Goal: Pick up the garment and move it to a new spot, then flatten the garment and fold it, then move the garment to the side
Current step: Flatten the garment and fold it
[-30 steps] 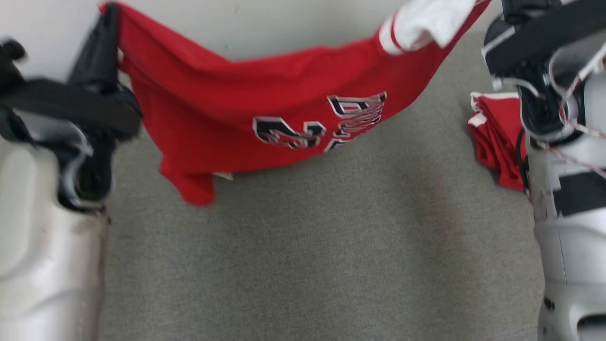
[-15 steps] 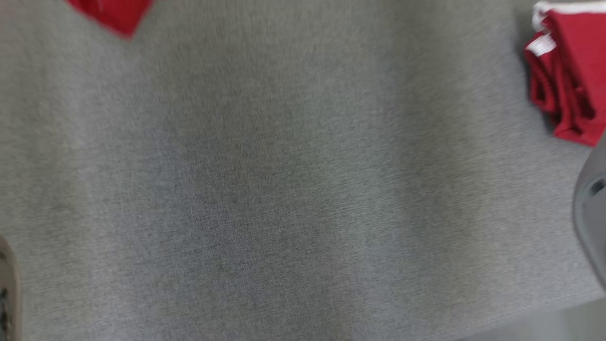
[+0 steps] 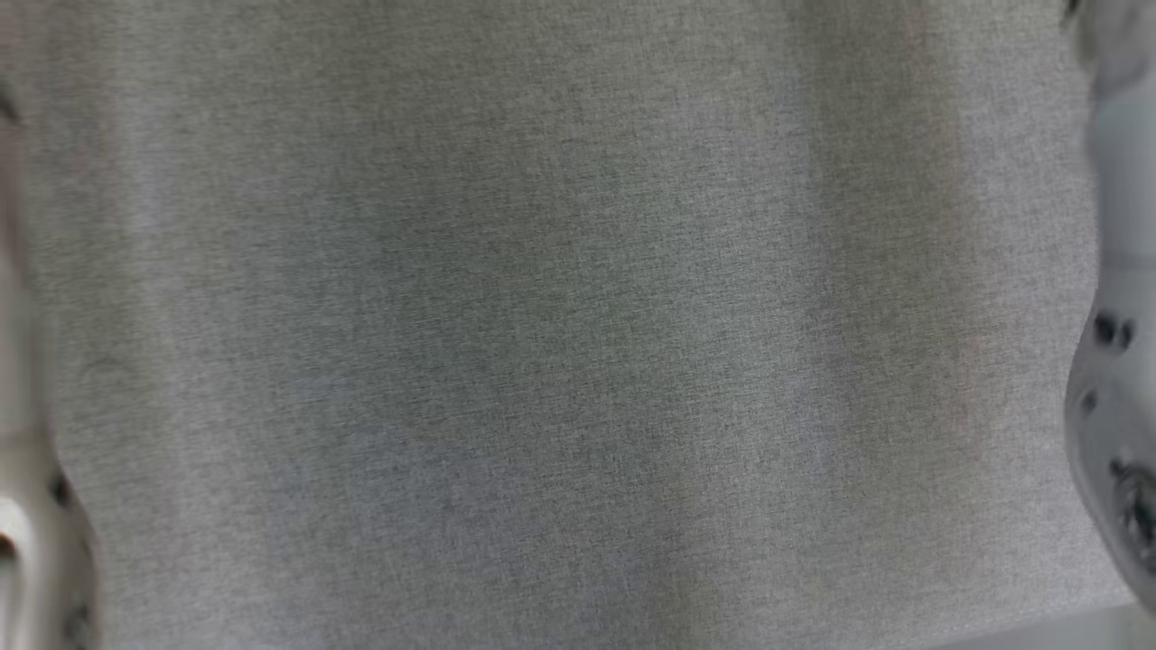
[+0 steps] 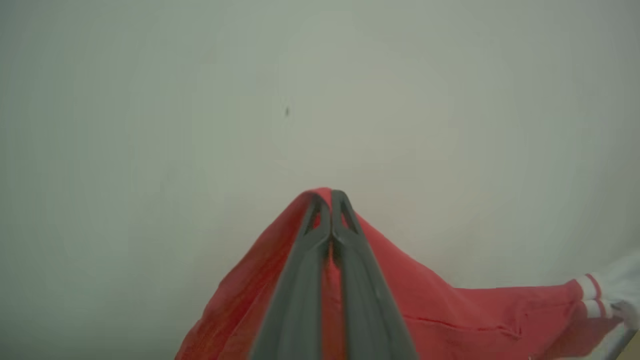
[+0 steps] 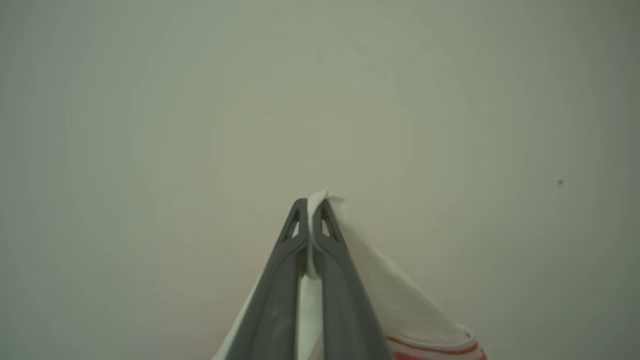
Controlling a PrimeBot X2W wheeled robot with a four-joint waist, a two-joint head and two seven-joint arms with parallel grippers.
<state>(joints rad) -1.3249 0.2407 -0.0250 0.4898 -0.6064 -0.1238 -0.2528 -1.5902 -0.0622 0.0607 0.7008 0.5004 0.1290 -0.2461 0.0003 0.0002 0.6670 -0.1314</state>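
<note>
Partly cropped garment, pinched by left tool, right tool

Your left gripper has its two dark fingers pressed together on a fold of the red garment, which drapes down either side of it. Far right of the gripper hangs a white, red-striped sleeve. Behind the gripper stands a pale wall.
</note>
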